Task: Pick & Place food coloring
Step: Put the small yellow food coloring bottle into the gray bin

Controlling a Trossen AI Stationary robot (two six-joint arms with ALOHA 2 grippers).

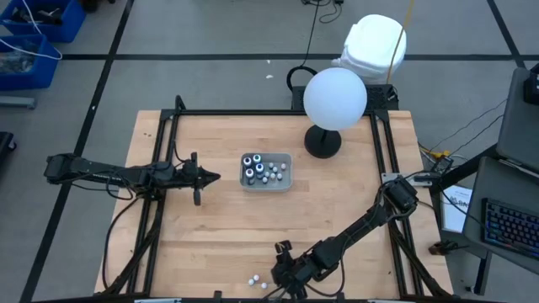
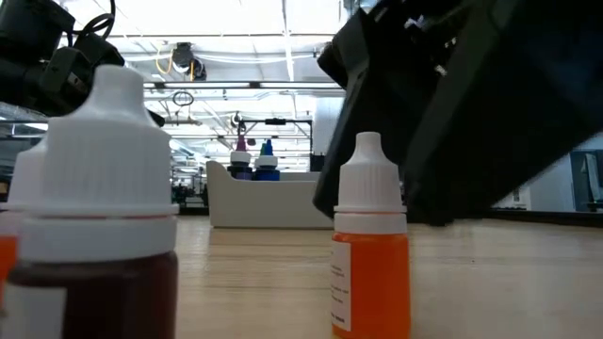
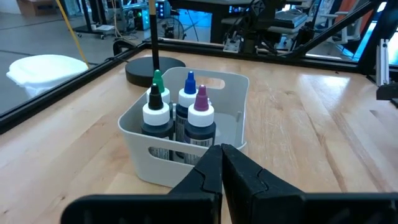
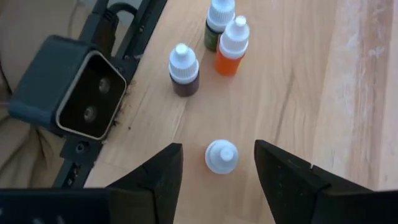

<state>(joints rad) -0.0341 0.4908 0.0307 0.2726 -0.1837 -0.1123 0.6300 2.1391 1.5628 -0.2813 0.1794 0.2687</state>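
Several tiny food coloring bottles stand upright in the grey tray [image 1: 266, 171] [image 3: 134, 134], their white caps up [image 3: 186, 102]. More white-capped bottles stand on the wood near the table's near edge [image 1: 255, 280]: a dark red one [image 4: 184, 71] [image 2: 99, 188], an orange one [image 4: 233, 46] [image 2: 369, 245], a dark green one [image 4: 219, 22], and one [image 4: 222, 155] under my right gripper. My right gripper [image 4: 219, 149] [image 1: 282, 268] is open, pointing down, with a finger on either side of that bottle and apart from it. My left gripper [image 3: 221, 168] [image 1: 210, 177] is shut, just left of the tray.
A large white globe on a black stand [image 1: 334, 99] sits at the far side of the table, right of the tray. A small camera block [image 4: 68, 87] is at the near edge beside the loose bottles. Black frame rails [image 1: 168, 143] run along the table's sides.
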